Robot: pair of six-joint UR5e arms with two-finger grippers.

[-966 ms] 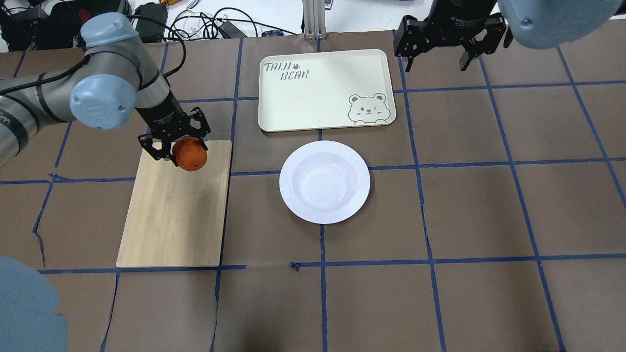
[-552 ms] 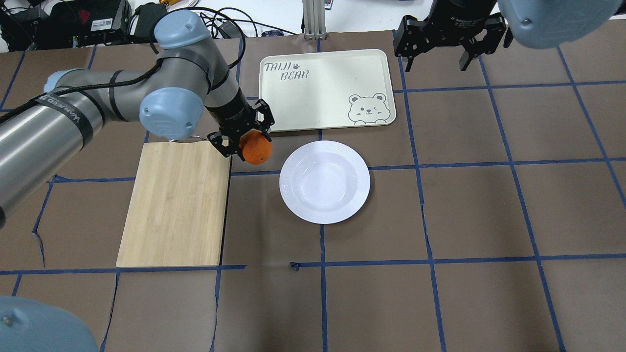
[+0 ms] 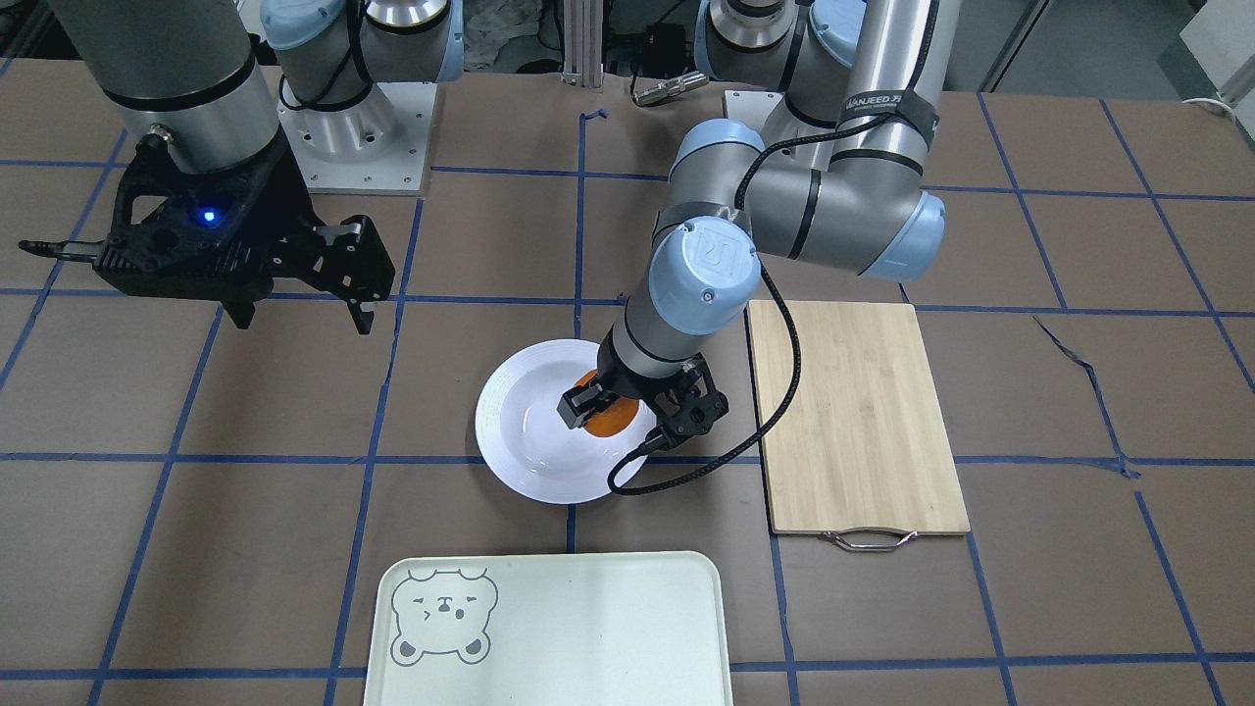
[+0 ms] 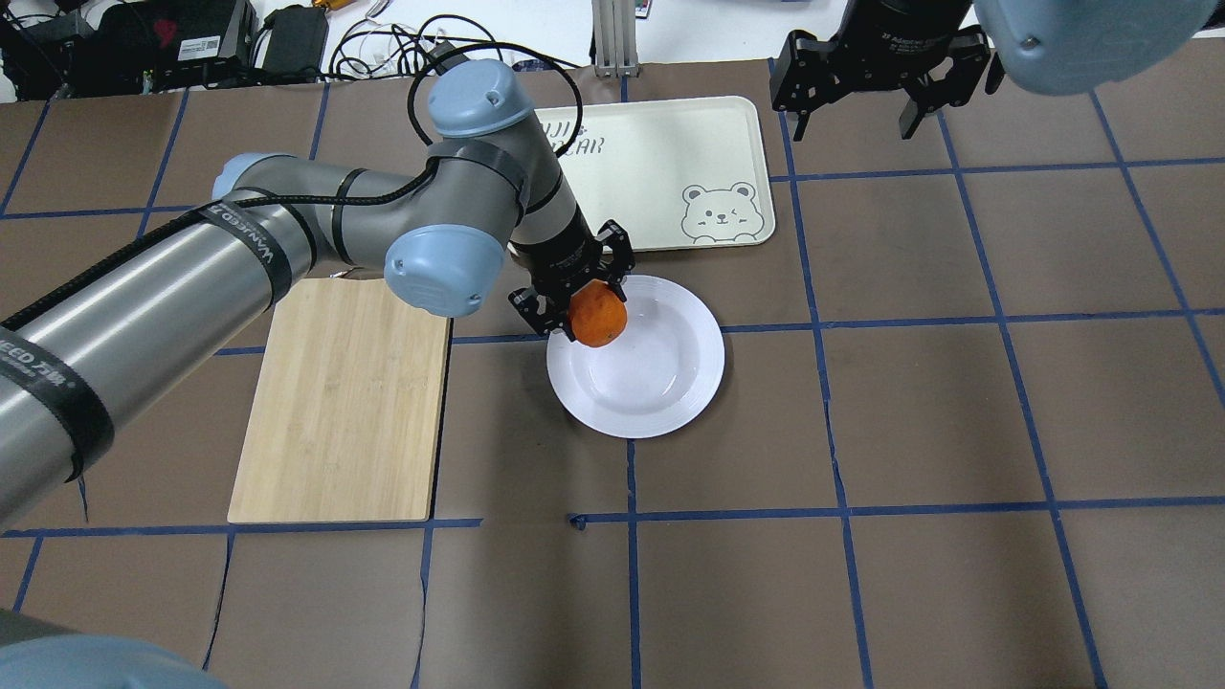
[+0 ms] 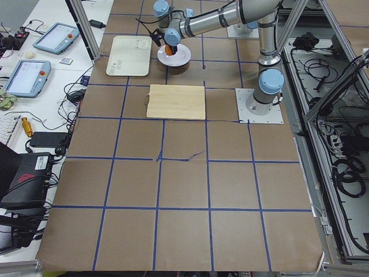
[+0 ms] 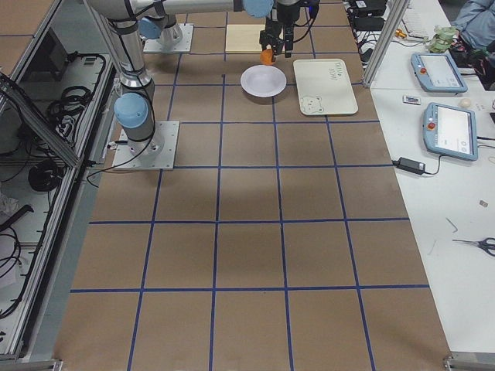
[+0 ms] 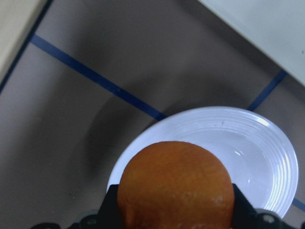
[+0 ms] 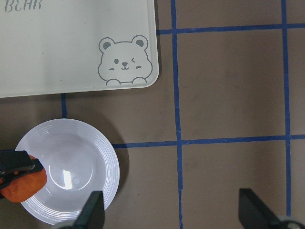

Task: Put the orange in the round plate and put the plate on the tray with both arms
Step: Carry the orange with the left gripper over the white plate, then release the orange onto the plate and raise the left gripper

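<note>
My left gripper (image 4: 574, 299) is shut on the orange (image 4: 597, 317) and holds it above the far-left rim of the white round plate (image 4: 670, 373). In the front view the orange (image 3: 606, 416) hangs over the plate (image 3: 529, 431), and in the left wrist view the orange (image 7: 175, 186) fills the bottom with the plate (image 7: 257, 143) below it. The pale tray (image 4: 670, 163) with a bear drawing lies just beyond the plate. My right gripper (image 4: 857, 100) hovers open at the far right, beside the tray (image 8: 71, 47), with nothing between its fingers.
A bamboo cutting board (image 4: 345, 402) with a metal handle lies left of the plate. Blue tape lines grid the brown table. Cables and boxes (image 4: 191, 38) sit past the far edge.
My left arm has carried the orange rightward from over the cutting board to over the plate's left rim. The right arm has not moved.
</note>
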